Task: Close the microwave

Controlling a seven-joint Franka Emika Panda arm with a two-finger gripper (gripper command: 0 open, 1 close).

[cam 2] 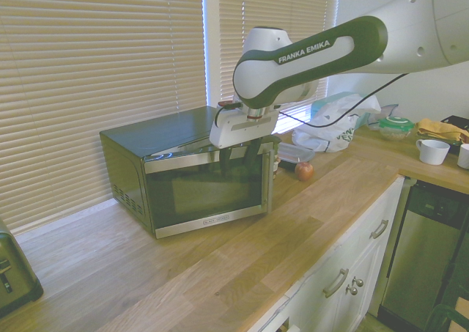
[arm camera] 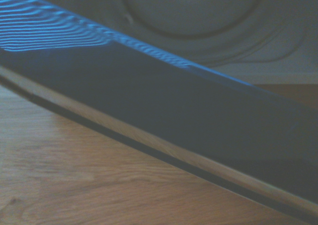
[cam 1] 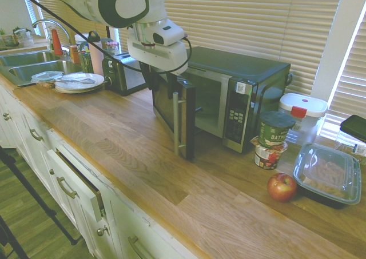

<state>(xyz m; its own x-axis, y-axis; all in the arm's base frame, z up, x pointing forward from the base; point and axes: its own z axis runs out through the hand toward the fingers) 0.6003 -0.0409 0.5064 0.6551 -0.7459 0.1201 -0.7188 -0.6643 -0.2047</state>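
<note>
Microwave: sits on the tabletop against the blinds, just to the 1 o'clock side of centre in the first exterior view; its button panel faces 6 o'clock.
Door: ajar, its free edge and silver handle standing out from the body toward 7 o'clock of the panel. The cavity shows behind it, with the round turntable in the wrist view.
Step in hand: closing the door, with the swing unfinished and the arm seemingly in place to work on it.
Next move: calls for a steady push on the door's outer face near the free edge, toward about 2 o'clock in the first exterior view, following the hinge arc until it seats. Too light a push could leave it unlatched; too hard a one might shift the body.
Arm: enters from 2 o'clock in the second exterior view, bends over the microwave and turns its wrist downward at the door's top.
Tool: spread, fingers apart and pointing down by the door's upper edge; whether they straddle it I cannot tell.
Surroundings: toaster at 10 o'clock from the door, apple at 4 o'clock.
</note>
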